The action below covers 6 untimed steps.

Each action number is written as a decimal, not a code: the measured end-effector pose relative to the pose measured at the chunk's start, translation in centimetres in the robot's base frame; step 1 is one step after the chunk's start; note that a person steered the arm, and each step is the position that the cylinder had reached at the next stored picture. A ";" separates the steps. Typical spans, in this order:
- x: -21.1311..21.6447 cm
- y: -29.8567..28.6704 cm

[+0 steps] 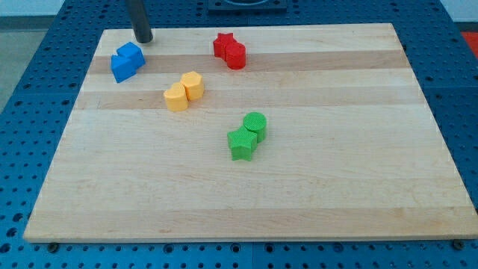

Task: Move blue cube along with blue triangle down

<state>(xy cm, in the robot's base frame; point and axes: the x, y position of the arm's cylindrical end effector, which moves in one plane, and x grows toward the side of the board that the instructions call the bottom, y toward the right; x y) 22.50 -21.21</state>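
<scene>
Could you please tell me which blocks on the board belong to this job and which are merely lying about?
Job: blue cube, blue triangle, touching; my tip just behind them.
Lying about: red pair, yellow pair, green pair.

Bright, even overhead light on my feed; wooden board (299, 187) well lit w/ no hot glare; blocks cast only short soft shadows; focus sharp across the frame; no obvious edge distortion; slight compression softness.
</scene>
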 end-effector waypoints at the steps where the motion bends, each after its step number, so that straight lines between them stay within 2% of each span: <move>1: 1.0 -0.7; 6: 7.3 -4.4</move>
<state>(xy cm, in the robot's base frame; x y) 29.78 -25.61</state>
